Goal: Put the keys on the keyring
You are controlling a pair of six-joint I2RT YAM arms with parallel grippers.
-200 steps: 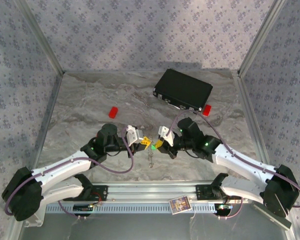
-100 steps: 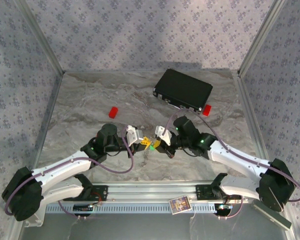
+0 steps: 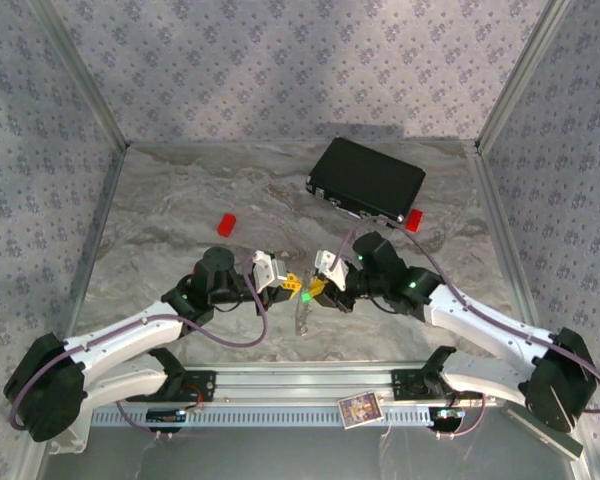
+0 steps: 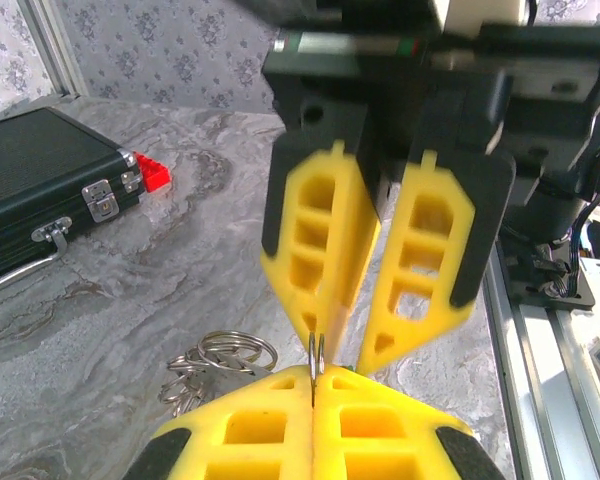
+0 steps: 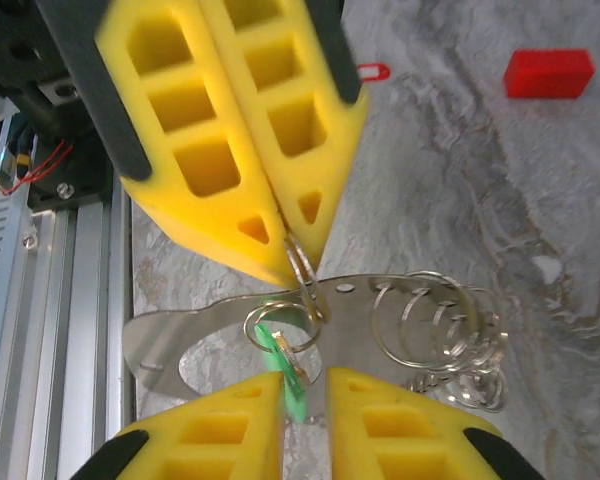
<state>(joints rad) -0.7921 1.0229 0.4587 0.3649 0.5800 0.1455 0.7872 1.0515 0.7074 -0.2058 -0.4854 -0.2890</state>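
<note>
Nearest, above the surface midway between the arms, the one change: right pincer, clenched a second ago, now released, fingers spread with a clear gap. Left pincer unchanged, clenched on the keyring, thin wire edge-on between its tips. Pincers tip to tip, off the surface. Green key on a small loop linked to the pinched ring, dangling into the gap between the right fingers, seemingly touched by neither. Probably a let-go after threading, so green key likely on and carried by the left grip alone; possibly just a release for a fresh hold. Full threading: not settled from these views.

From the right wrist: a flat plate with an oval hole and a bunch of rings hanging off the same keyring, detail reduced from above to a pale sliver under a green dot. From the left wrist: the spread of the right fingers, head-on. Farther back, from above: red block, then case, second red block just beside its right end.
</note>
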